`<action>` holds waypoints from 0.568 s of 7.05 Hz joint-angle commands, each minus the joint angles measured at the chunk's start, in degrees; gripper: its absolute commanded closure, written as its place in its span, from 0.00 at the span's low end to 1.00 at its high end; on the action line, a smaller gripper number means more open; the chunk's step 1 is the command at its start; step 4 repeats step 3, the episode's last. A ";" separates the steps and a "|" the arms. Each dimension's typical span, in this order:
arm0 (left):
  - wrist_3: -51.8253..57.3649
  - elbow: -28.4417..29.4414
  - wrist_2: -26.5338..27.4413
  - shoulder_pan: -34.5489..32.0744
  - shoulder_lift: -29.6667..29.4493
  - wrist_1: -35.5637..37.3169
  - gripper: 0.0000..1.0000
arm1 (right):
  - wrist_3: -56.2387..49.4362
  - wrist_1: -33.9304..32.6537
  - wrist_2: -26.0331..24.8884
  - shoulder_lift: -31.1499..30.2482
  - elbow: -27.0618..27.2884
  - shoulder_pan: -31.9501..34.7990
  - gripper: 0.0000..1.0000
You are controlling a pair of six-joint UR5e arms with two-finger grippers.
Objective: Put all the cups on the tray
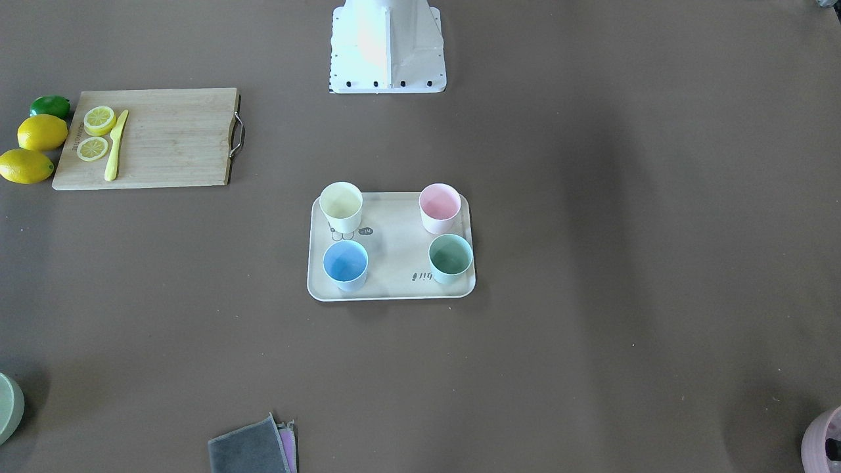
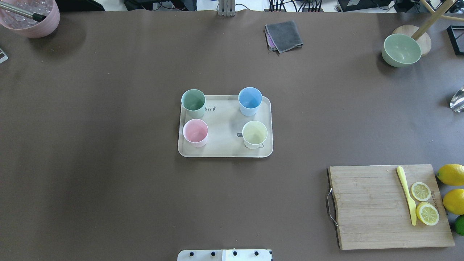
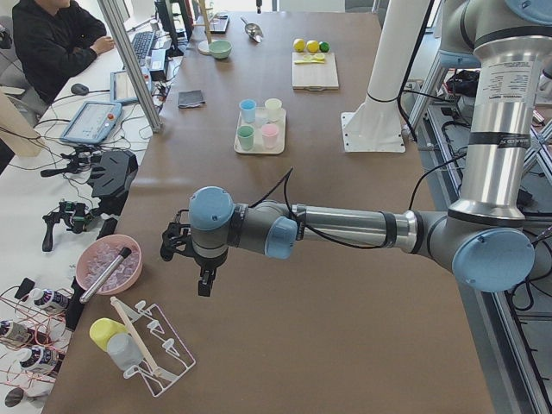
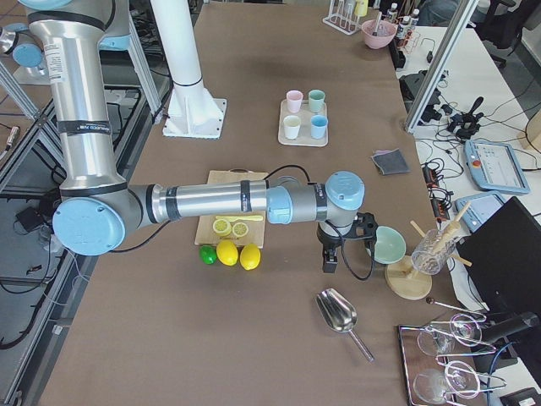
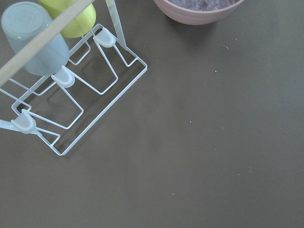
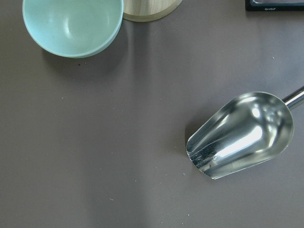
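Observation:
The cream tray [image 2: 224,151] lies at the table's middle. All four cups stand upright on it: mint green [image 2: 193,101], light blue [image 2: 250,99], pink [image 2: 195,131] and pale yellow [image 2: 254,133]. The tray [image 1: 394,290] also shows in the front-facing view. My left gripper [image 3: 203,280] hangs over bare table far from the tray, near the table's left end. My right gripper [image 4: 330,260] hangs near the table's right end, beside the lemons. Both show only in the side views, so I cannot tell whether they are open or shut.
A bamboo cutting board [image 2: 369,206] with lemon slices and a yellow knife lies at the near right, with whole lemons [image 2: 451,174] beside it. A pale green bowl [image 2: 401,50], a metal scoop [image 6: 242,135], a pink bowl [image 2: 30,16], a wire rack [image 5: 66,95] and a grey cloth [image 2: 284,35] sit at the edges.

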 commanded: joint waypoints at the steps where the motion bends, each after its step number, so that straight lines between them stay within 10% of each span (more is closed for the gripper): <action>1: -0.01 0.12 0.10 0.05 -0.08 0.00 0.02 | -0.02 0.01 -0.06 0.16 0.00 0.00 0.00; 4: -0.01 0.30 0.10 0.14 -0.08 0.00 0.02 | 0.07 0.10 -0.06 0.34 -0.09 0.00 0.00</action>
